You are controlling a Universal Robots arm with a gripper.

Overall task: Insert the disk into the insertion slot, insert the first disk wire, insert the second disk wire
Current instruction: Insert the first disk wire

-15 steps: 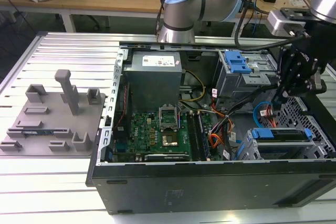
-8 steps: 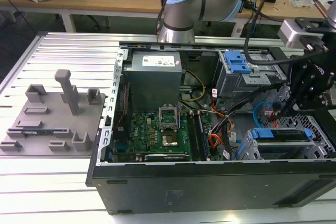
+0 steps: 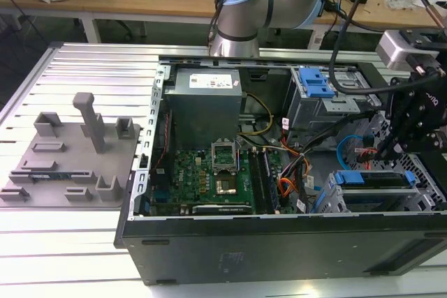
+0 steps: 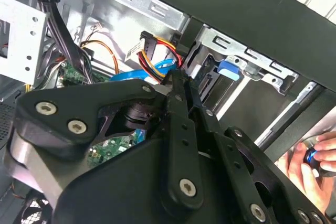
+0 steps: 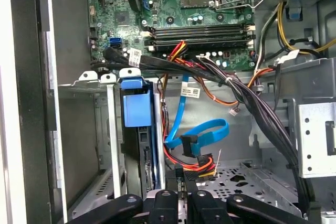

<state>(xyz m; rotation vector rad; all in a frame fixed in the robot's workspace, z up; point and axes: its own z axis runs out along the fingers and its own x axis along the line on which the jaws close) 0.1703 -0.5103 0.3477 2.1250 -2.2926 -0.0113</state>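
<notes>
One disk (image 3: 370, 179), blue frame up, sits in the slot (image 3: 325, 199) at the exterior view's right. There are two wires. The blue wire (image 5: 207, 128) seems unplugged, and the gripper (image 5: 185, 176) has its fingers (image 5: 177, 182) together on the plug of the red-and-yellow wire (image 5: 205, 165). My call: hold that plug square to the disk and push straight.

disk (image 5: 137, 114) edge-on in insertion slot (image 5: 116, 145), I can't see its label | hand (image 5: 185, 179) cropped by first wrist view's edge | its grip unclear to me | person's hand (image 4: 315, 157) cut off, second wrist view
</notes>
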